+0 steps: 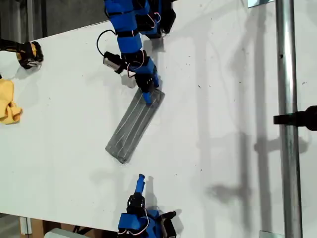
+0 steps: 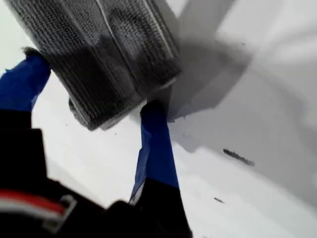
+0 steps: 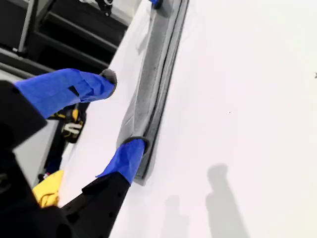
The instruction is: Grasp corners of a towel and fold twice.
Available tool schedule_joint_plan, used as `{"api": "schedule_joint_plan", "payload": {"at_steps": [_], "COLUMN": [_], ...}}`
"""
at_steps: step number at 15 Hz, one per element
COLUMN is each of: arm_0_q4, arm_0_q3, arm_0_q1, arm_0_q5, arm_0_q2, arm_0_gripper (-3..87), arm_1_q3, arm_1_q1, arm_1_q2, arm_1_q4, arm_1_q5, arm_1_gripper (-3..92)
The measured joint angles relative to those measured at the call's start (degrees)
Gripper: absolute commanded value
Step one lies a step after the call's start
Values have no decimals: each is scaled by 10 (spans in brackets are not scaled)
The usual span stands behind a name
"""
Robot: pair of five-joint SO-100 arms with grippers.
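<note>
The towel [image 1: 134,126] lies on the white surface [image 1: 223,99] as a long narrow strip, already folded once by the look of it, running diagonally from near the top arm down toward the exterior view's lower left. My first end effector [image 1: 147,95] sits at the strip's upper end; in the first wrist view its blue-taped fingers [image 2: 156,148] stand parted on either side of the thick folded edge of the towel [image 2: 104,59], straddling it rather than pinching it, so it holds nothing that I can make out. My second end effector [image 1: 140,179] waits near the bottom edge of the exterior view, well apart from the cloth's lower end; in the second wrist view its fingers [image 3: 126,158] are partly open and empty, with the towel [image 3: 151,94] stretching away beyond them. The fabric looks soft, light and limp, with stacked layers that could slide or peel apart, so I judge the best hold is a pinch through all layers right at the end corners, one corner per end effector. A plain yellow cloth [image 1: 8,101] lies off at the exterior view's left edge, out of the way.
</note>
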Motion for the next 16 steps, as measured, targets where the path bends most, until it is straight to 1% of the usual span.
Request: {"api": "schedule_joint_plan", "payload": {"at_steps": [4, 5, 6, 7, 8, 10, 11, 14, 16], "arm_0_q4": [1, 1, 1, 1, 1, 1, 1, 1, 1], "arm_0_q3": [0, 0, 0, 0, 0, 0, 0, 0, 0], "arm_0_q1": [0, 3, 4, 4, 4, 5, 5, 7, 7], "arm_0_q5": [-2, -2, -2, -2, -2, -2, -2, -2, -2], "arm_0_q2": [0, 0, 0, 0, 0, 0, 0, 0, 0], "arm_0_gripper": [205, 205, 205, 205, 205, 205, 204, 204, 204], "arm_1_q3": [-6, -6, -6, -6, -6, -6, -6, 3, 8], "arm_1_q1": [25, 30, 32, 32, 32, 32, 32, 25, 5], "arm_1_q2": [-46, -52, -53, -53, -53, -53, -50, -24, 14], "arm_1_q4": [-96, -109, -114, -115, -115, -114, -110, -67, -10], "arm_1_q5": [-17, -25, -28, -29, -29, -30, -34, -47, -47], "arm_1_gripper": [330, 277, 184, 160, 133, 22, 1, 1, 1]}}
